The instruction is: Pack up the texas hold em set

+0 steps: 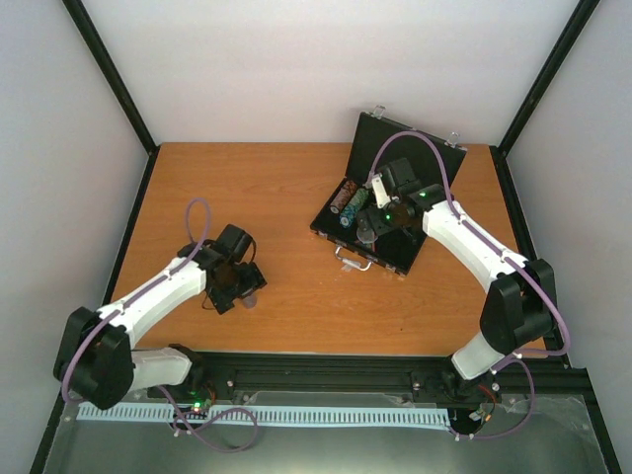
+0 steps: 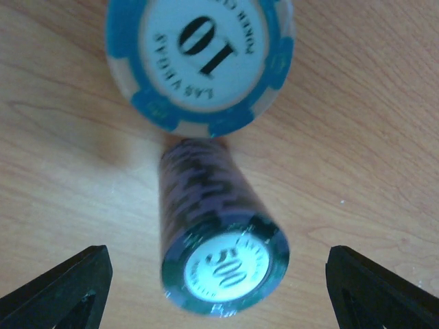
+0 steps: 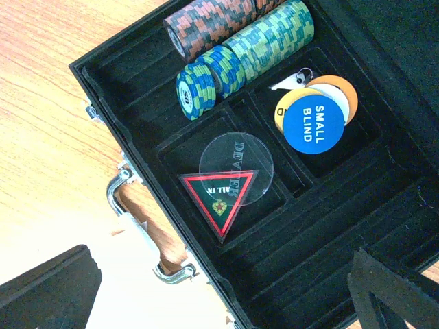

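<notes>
The step in hand looks like picking up the purple roll of chips, which stands on end on the left part of the counter, well apart from the open case at the far right. The left claw hangs over it, released and empty, one finger on each side of the roll. To do it well, the claw should drop low until the fingers sit at mid-height on the roll, with the roll centred between them. It should then squeeze gently, because loose chips at either end could slide out of a side grip. A blue chip marked 10 appears to touch the roll's far side, so a straight lift would avoid dragging it. The right claw hovers released over the case, which holds rows of chips, a triangular token and a blue disc.
</notes>
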{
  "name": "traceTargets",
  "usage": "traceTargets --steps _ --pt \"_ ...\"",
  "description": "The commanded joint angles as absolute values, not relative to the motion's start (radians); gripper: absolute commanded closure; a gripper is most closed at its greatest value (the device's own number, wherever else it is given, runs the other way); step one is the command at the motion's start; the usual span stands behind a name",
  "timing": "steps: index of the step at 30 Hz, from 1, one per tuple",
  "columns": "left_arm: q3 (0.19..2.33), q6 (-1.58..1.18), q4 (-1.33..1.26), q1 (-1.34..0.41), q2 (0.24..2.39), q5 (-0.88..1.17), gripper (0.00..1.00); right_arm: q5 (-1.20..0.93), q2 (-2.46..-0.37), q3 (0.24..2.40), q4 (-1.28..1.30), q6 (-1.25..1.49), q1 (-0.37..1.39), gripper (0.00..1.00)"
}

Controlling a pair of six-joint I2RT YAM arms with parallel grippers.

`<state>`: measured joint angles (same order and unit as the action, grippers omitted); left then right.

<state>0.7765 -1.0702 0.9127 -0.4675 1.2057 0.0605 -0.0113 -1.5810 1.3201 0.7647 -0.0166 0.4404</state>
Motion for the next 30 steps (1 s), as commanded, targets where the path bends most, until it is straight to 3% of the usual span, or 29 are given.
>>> traceTargets --steps 1,10,18,23,30 --pt "0.819 -1.082 0.819 -0.462 1.269 0.073 0.12 -0.017 -1.563 1.306 0.759 -0.013 0.432 0.00" --pt "0.828 -1.054 0.804 -0.462 1.348 0.069 0.29 -0.007 -1.568 1.305 0.756 -0.016 0.433 0.00" --pt "0.799 -1.037 0.790 -0.461 1.353 0.074 0.56 -0.010 -1.575 1.311 0.761 -0.014 0.433 0.00" --pt "0.781 -1.032 0.766 -0.462 1.342 0.108 0.97 0.015 -1.566 1.328 0.771 -0.002 0.433 0.00" --pt "0.881 -1.032 0.701 -0.482 1.223 0.152 0.99 0.145 -1.522 1.384 0.775 0.084 0.423 0.00"
